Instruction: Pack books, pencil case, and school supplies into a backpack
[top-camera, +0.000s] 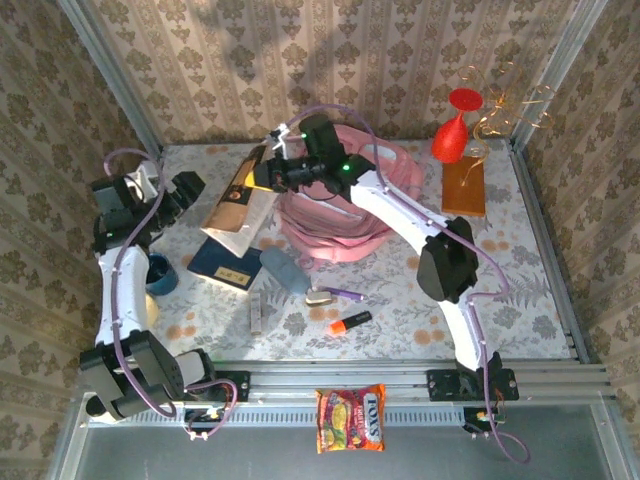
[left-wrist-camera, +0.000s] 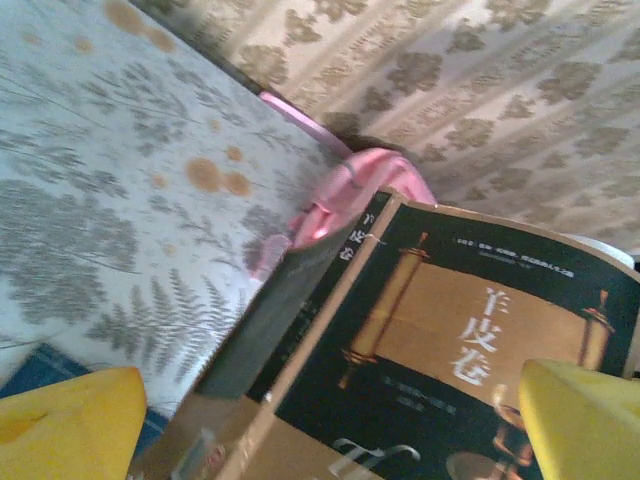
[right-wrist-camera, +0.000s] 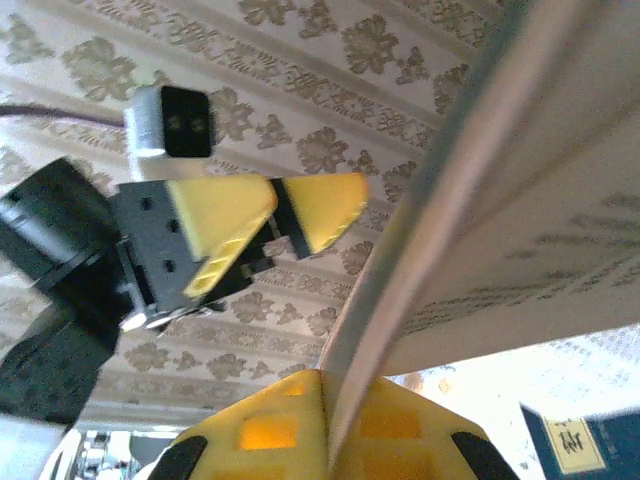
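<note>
right gripper clamps the brown book by its edge just left of the backpack; left gripper hangs wide open further left of it; I'd get the book over the backpack's opening first, then lower slow

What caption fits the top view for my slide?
Right tool holds the brown book beside the pink backpack; left tool open.

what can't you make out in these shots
- backpack inside: top view, right arm crosses it
- book cover's small print: left wrist view, blurred, bottom cut off by frame
- book's page text: right wrist view, blurred
- blue round thing: top view, left arm covers part
</note>
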